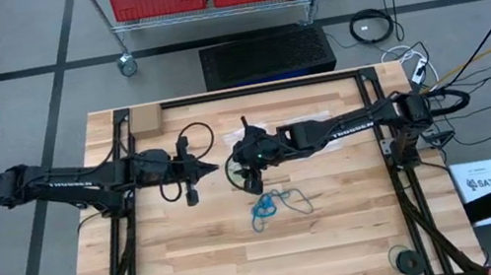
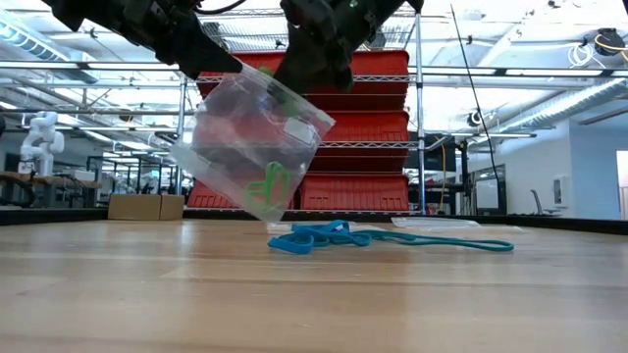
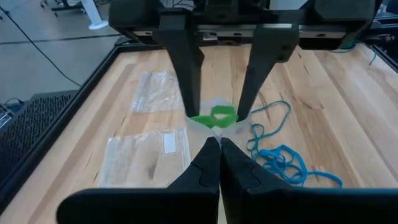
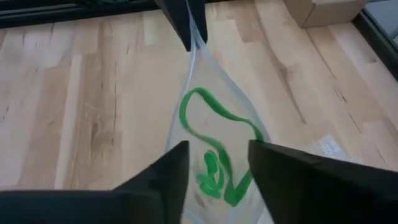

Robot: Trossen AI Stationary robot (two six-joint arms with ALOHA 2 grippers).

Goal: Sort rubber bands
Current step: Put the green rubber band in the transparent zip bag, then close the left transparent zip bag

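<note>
A clear plastic bag hangs between my two grippers above the table's middle, with green rubber bands lying in its lowest corner. My left gripper is shut on it from the table's left. Opposite it, my right gripper stands open, one finger on either side of the bag's other end, and the green rubber bands show between those fingers. A tangle of blue and teal rubber bands lies on the table nearer the front edge. My left gripper pinches an edge of the clear bag between its two shut fingertips, coming from the table's left and slanting a little downward. The bag hangs tilted below, clear of the table. My right gripper's open fingers flank the bag; whether they touch it, I cannot tell.
Two more clear flat bags lie on the table on the far side. A cardboard box sits at the far left corner and a black roll at the near right. The near half of the table has open wood.
</note>
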